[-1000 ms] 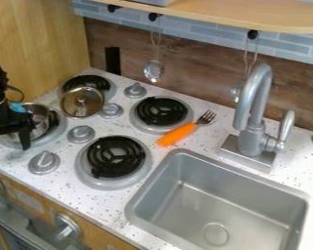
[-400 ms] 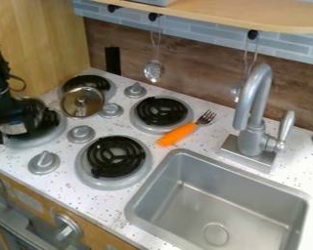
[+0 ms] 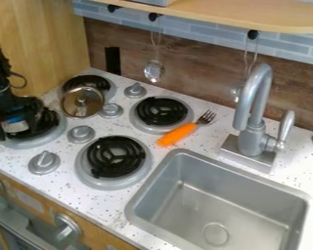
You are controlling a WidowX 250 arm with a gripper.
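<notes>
- Black gripper [image 3: 14, 133]: at the view's left edge, low over the left burner [image 3: 51, 135]; arm partly cut off by that edge.
- End effector state: cannot tell whether open, closed or gripping.
- Silvery piece with blue on it [image 3: 15, 127]: at the gripper, over the burner's far-left part. Mostly hidden by black parts; shape unclear, contact unclear.
- Burner coil there: partly covered by the gripper.
- Round see-through lid [image 3: 82, 102], metal rim: at the near edge of the back burner [image 3: 88, 82], overlapping it in view. Support underneath hard to make out.
- Fork [image 3: 179, 133], orange handle: on the counter, between right-hand burner [image 3: 161, 111] and sink [image 3: 134, 202].
- Hanging utensil [image 3: 236, 92] behind faucet [image 3: 252, 134]: partly hidden.
- Sink: near edge cut off.
</notes>
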